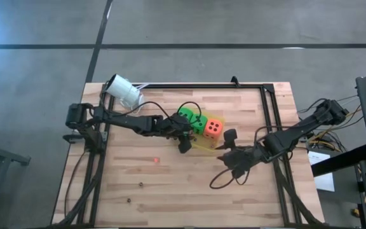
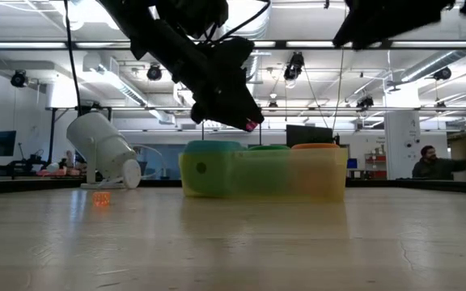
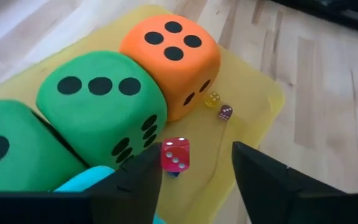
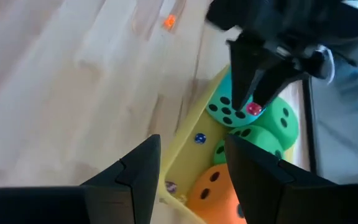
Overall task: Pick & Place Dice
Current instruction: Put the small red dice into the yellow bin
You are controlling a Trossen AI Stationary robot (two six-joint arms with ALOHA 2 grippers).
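Observation:
A yellow tray (image 1: pixel 203 145) holds the big soft dice side by side: two green (image 3: pixel 101 102) (image 3: pixel 5 146), one orange-red (image 3: pixel 169 53) and one teal (image 4: pixel 224 107). My left gripper (image 3: pixel 196 149) hangs open over the tray's near side. A tiny red die (image 3: pixel 175 155) sits at its fingertips, above the tray floor. Tiny yellow (image 3: pixel 212 98), purple (image 3: pixel 225 112) and blue (image 4: pixel 199 138) dice lie on the tray floor. My right gripper (image 4: pixel 192 138) is open and hovers just right of the tray (image 1: pixel 225 147), touching nothing. My left gripper points down at a slant over the tray. The tiny red die (image 4: pixel 253 109) shows right beside the inner side of one fingertip (image 3: pixel 154 163), and the other finger (image 3: pixel 247 163) stands clear of it. I cannot tell whether the die touches the finger.
A white cylinder-shaped camera (image 1: pixel 123 91) lies at the table's far left. A tiny orange die (image 1: pixel 155 159) sits on the bare wood left of the tray, with two more small specks (image 1: pixel 140 185) nearer the front. A black frame (image 1: pixel 269 114) borders the table.

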